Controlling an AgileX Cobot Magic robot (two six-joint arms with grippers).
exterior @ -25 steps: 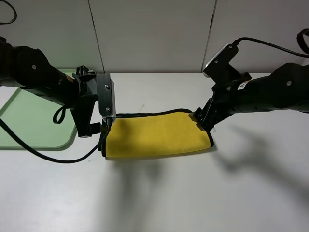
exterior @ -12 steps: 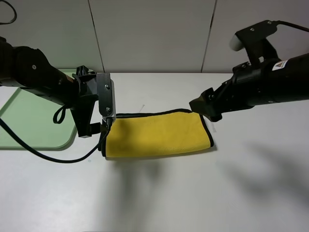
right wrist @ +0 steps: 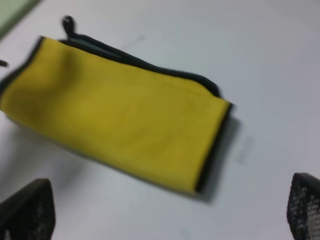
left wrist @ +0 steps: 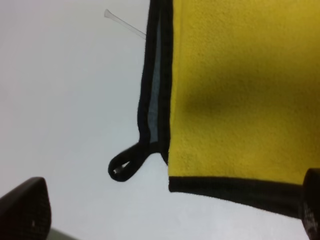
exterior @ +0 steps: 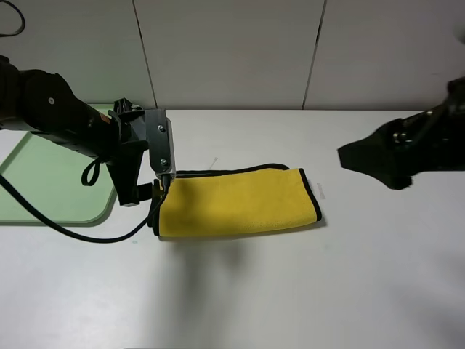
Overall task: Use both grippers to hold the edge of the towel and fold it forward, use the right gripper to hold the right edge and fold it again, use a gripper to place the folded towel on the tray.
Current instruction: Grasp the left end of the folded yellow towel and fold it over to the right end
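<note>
- The towel point(exterior: 236, 203), folded into a yellow strip, lies flat on the table point(exterior: 290, 291), just right of the tray point(exterior: 43, 189).
- Left hand point(exterior: 155, 203), fingers spread apart, sits at the towel's left end, clamping nothing.
- Right hand point(exterior: 356, 156), fingers apart, hangs well clear to the right.

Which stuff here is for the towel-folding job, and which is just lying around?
For the job: soft yellow black-trimmed towel; flat mint-green plastic tray; black left end effector; black right end effector.

Just lying about: thin clear sliver on the white table, beside the towel.
</note>
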